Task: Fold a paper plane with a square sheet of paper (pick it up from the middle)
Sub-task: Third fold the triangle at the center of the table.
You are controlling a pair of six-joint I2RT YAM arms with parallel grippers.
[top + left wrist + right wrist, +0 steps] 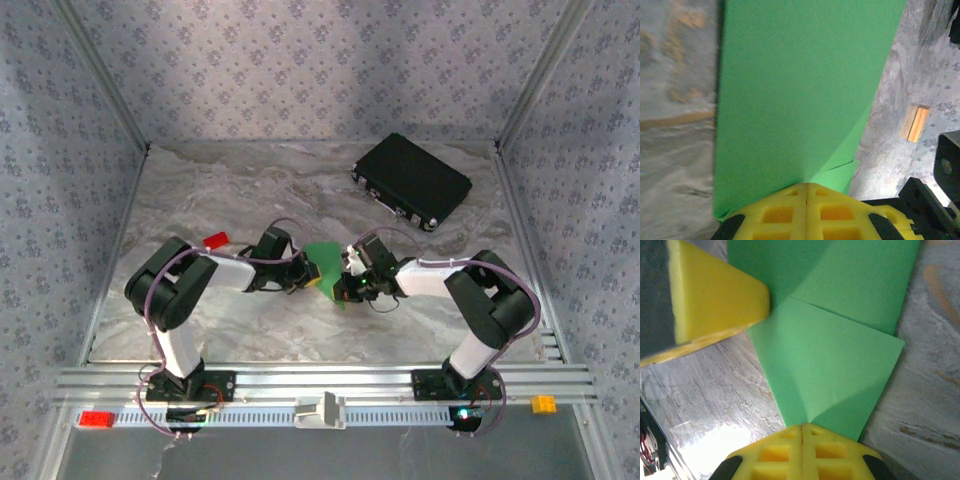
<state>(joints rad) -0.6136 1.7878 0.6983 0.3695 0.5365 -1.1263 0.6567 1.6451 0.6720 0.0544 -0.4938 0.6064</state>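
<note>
Paper [322,258] edges amid open tabletop [240,190]

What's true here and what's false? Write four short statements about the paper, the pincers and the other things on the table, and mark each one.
1. The left pincer and the right pincer are both shut on the square sheet of paper. True.
2. The paper is flat and uncreased. False: folded flaps overlap and crease lines run across it.
3. The black case lies closed at the far right of the table. True.
4. The small red block sits on the case. False: it lies on the table beside the left arm, well apart from the case.
</note>
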